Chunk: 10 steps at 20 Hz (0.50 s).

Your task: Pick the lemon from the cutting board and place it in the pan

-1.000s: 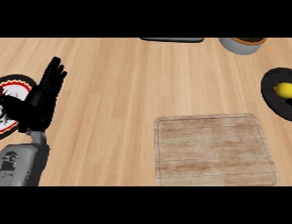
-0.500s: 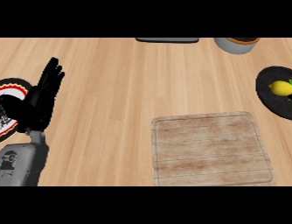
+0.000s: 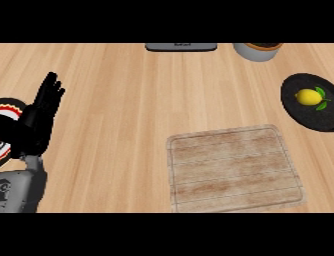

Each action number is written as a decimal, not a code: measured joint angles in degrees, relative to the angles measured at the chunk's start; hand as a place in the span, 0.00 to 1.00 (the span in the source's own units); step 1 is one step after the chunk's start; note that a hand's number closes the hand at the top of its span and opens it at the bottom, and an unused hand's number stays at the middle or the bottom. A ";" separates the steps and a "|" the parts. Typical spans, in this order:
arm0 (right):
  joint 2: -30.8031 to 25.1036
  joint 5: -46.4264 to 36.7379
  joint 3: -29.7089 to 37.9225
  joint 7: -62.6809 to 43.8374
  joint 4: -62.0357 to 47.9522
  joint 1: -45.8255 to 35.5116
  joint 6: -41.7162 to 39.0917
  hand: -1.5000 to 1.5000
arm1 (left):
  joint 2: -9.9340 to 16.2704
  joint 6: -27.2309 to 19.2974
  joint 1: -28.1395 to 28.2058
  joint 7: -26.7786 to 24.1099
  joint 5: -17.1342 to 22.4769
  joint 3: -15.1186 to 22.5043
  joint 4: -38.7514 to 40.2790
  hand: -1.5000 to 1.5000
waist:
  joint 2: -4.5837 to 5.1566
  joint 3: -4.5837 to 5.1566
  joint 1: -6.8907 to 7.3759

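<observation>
The yellow lemon (image 3: 308, 96) with a green leaf lies inside the black pan (image 3: 329, 117) at the right edge of the counter. The pale wooden cutting board (image 3: 233, 168) sits at the lower middle with nothing on it. My left hand (image 3: 38, 120) rests open at the left, fingers straight and pointing up, far from both board and pan. Only a fingertip of my right hand shows, at the right edge of the view.
A black-rimmed plate (image 3: 0, 159) with a red item lies at the left edge, partly behind my left hand. A grey cup (image 3: 258, 51) and a dark flat object (image 3: 181, 47) stand along the far edge.
The whole scene has slid leftward in the view, bringing more of the pan into sight. The lemon stays in the pan, and my left hand keeps its open pose.
</observation>
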State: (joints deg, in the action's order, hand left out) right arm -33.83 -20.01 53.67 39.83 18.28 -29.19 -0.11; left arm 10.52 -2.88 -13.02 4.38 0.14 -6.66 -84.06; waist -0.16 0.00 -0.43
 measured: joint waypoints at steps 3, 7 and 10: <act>0.98 2.16 -0.18 1.02 4.15 4.16 -4.68 0.00 | 0.45 0.15 0.56 -0.46 0.04 -0.60 0.35 0.50 | -0.31 0.13 -0.82; 3.07 4.69 -0.52 0.32 11.96 10.40 -9.19 0.00 | 0.42 -0.27 0.96 0.18 -0.10 -0.84 -0.11 0.50 | -0.53 0.24 -1.47; 5.85 6.44 -0.90 -2.04 19.75 14.89 -11.51 0.00 | 0.37 -0.17 2.52 0.07 -0.22 -0.66 -1.35 0.50 | -0.62 0.30 -1.58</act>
State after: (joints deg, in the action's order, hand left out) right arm -27.99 -13.57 52.77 37.80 38.03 -14.31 -11.62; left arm 10.89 -3.05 -10.50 4.45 -0.08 -7.33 -85.41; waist -0.78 0.30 -2.01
